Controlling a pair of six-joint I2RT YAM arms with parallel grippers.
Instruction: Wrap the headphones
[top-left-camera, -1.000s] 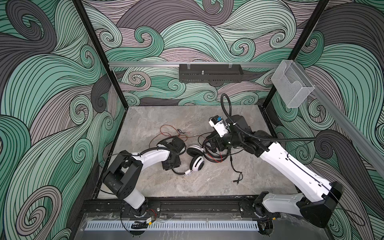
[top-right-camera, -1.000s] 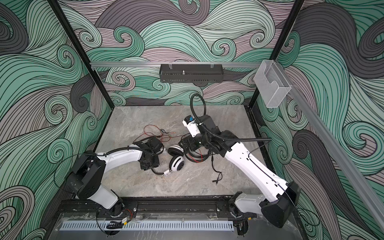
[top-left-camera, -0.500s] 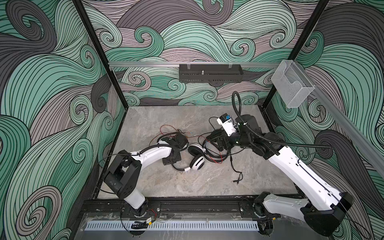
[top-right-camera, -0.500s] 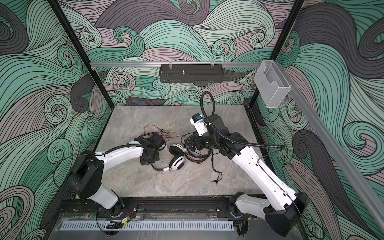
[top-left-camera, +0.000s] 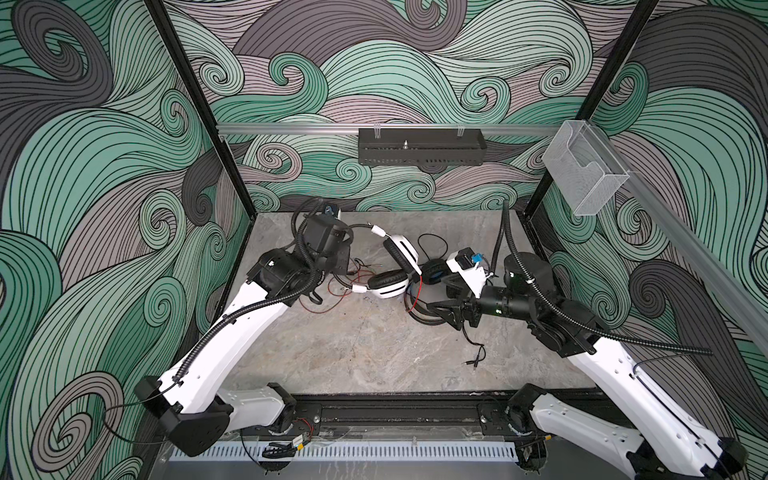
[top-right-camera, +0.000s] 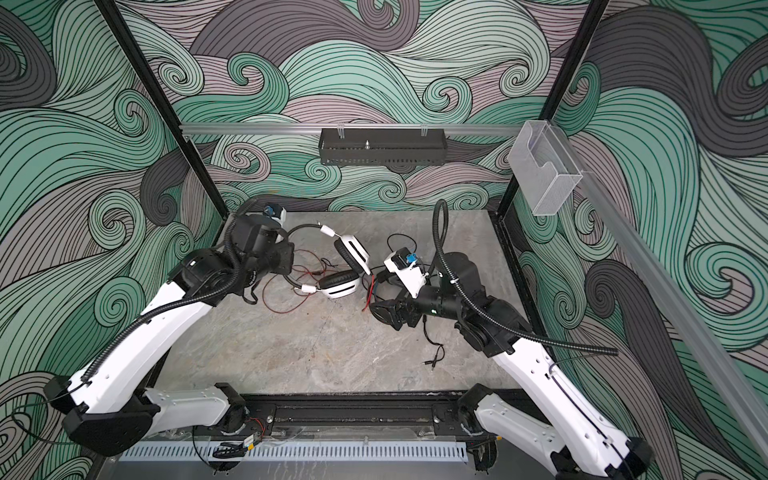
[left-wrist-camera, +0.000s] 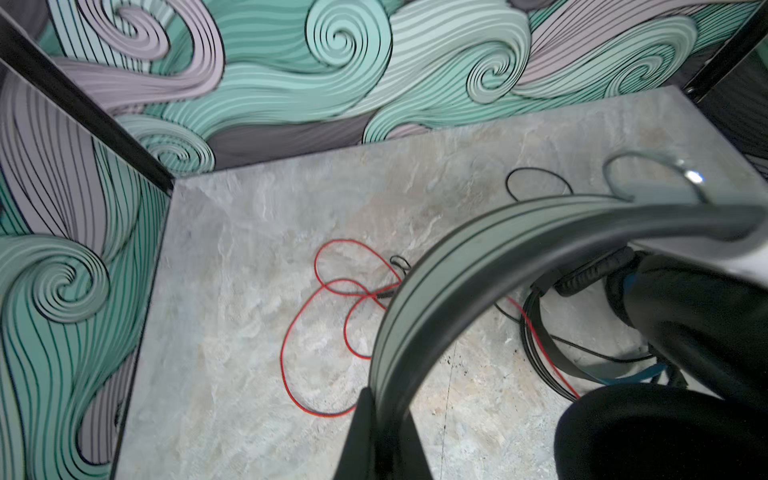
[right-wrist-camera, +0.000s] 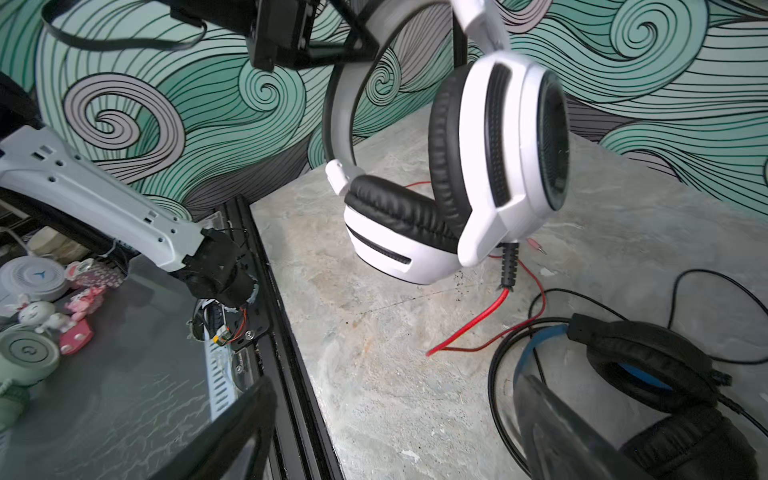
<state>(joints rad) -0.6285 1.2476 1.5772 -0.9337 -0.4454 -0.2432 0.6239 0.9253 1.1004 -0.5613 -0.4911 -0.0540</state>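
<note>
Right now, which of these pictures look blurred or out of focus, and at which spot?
Left wrist view: the white headset sits close to the lens, so its band is soft; the red cord behind it is sharper. Right wrist view: the same headset smears near its top. Both top views: sharp, evenly lit, only faint shadows.
</note>
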